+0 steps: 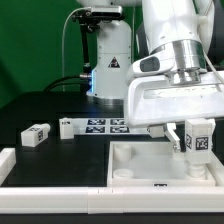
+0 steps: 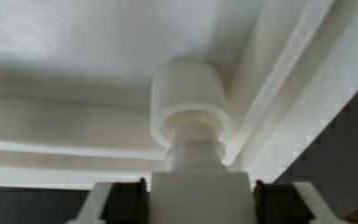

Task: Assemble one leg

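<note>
My gripper is shut on a leg, a short white post with a black-and-white tag on its side. It holds the leg upright over the corner of the large white square tabletop at the exterior view's right. In the wrist view the leg runs out from between the black pads and its far end points into the tabletop's corner. Whether the leg's end touches the corner socket I cannot tell. Another tagged leg lies on the black table at the exterior view's left.
The marker board lies on the table behind the tabletop. A small white part sits at its left end. A white rail lies at the front left. My arm's own white base, with a blue light, rises behind the board.
</note>
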{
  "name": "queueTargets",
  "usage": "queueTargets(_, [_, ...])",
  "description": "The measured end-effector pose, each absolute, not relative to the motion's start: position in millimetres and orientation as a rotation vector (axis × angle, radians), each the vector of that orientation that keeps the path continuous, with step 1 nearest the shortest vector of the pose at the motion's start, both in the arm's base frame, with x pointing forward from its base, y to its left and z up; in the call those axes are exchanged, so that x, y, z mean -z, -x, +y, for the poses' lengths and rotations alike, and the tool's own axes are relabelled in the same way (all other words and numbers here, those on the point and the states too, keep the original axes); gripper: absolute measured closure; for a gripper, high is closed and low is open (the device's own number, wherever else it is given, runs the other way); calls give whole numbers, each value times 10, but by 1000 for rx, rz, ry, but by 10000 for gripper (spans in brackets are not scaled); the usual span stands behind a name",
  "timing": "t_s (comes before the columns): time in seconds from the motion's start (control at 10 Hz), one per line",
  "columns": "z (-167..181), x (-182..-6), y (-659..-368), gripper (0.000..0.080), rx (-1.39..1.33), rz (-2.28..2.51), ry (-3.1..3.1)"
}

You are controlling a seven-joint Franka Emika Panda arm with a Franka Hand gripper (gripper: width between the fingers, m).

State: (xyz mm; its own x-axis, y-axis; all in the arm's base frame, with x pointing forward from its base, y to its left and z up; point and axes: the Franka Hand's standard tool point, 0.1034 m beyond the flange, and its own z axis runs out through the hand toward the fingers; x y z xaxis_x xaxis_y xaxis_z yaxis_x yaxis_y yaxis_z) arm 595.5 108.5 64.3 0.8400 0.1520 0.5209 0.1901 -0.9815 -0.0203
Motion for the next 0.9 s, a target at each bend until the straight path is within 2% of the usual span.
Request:
queueTargets(0.1, [1091, -684, -5946, 508, 829, -278, 2944])
queueTargets(0.4, [1087, -662, -5940, 508, 825, -276, 2945])
queueTargets(0.9, [1040, -545, -5901, 508, 807, -267, 2954])
